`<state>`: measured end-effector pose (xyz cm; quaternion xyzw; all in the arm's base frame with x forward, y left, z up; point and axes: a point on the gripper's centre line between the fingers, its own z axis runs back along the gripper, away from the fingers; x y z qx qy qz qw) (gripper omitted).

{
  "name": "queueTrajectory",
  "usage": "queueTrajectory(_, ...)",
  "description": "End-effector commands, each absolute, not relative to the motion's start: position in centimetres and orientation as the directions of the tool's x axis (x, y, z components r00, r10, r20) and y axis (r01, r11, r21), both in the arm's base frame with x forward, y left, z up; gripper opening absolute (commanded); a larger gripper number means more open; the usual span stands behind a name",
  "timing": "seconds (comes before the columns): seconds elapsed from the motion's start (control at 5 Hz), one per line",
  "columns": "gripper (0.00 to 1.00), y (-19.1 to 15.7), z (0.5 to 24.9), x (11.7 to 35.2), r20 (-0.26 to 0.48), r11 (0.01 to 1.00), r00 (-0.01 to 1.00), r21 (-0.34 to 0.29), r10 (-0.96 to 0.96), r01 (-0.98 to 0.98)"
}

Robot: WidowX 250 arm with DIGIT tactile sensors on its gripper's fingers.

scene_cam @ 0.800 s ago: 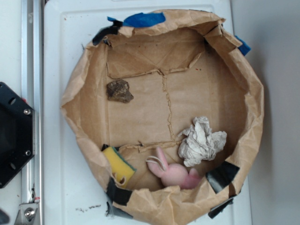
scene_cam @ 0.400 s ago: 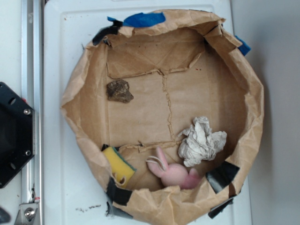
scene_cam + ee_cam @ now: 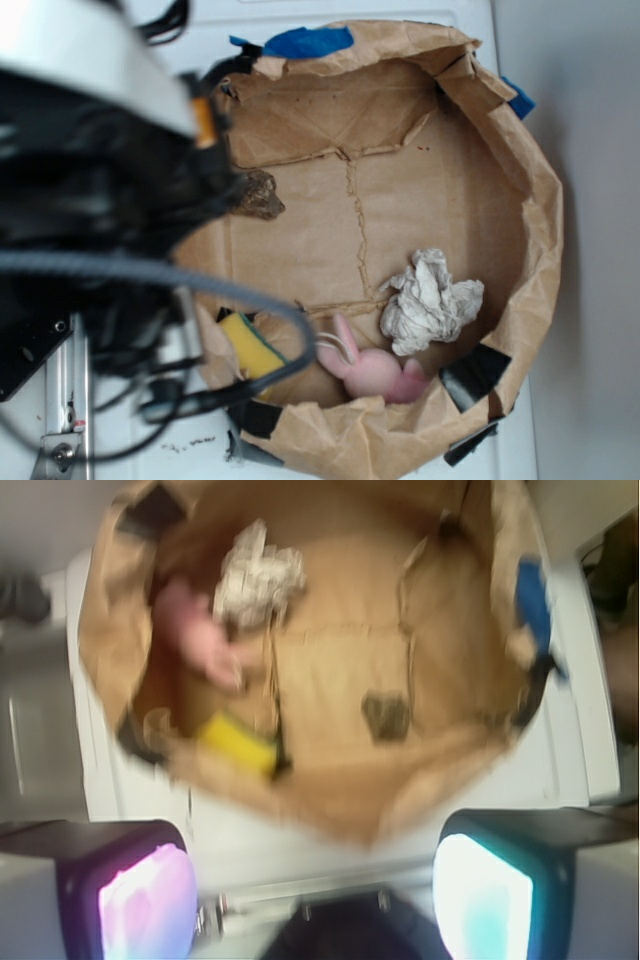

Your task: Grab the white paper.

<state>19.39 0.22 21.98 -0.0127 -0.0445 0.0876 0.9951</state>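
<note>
Beside pink rabbit [image 3: 375, 368], white paper [image 3: 428, 302].

The blurred robot arm [image 3: 100, 200] covers the brown paper bag's [image 3: 520, 180] left wall, part of the brown rock [image 3: 262, 195] and a little of the yellow sponge [image 3: 245, 345]. The wrist view is smeared throughout; the pincer's [image 3: 320, 890] fingers [image 3: 140, 890] run off its bottom edge.

white paper [image 3: 430, 302] beside pink rabbit [image 3: 372, 370] in bag [image 3: 535, 230].
</note>
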Motion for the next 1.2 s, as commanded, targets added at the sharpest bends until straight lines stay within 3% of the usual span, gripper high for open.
queueTrajectory(0.0, 1.00, 2.5, 20.7, 23.8, 0.220, 0.851, 0.822, -0.171, 0.525, -0.497)
queueTrajectory(0.2, 1.00, 2.9, 20.6, 24.8, 0.247, 0.824, 0.787, -0.198, 0.565, -0.530)
queueTrajectory(1.0, 1.00, 2.9, 20.6, 24.8, 0.247, 0.824, 0.787, -0.198, 0.565, -0.530)
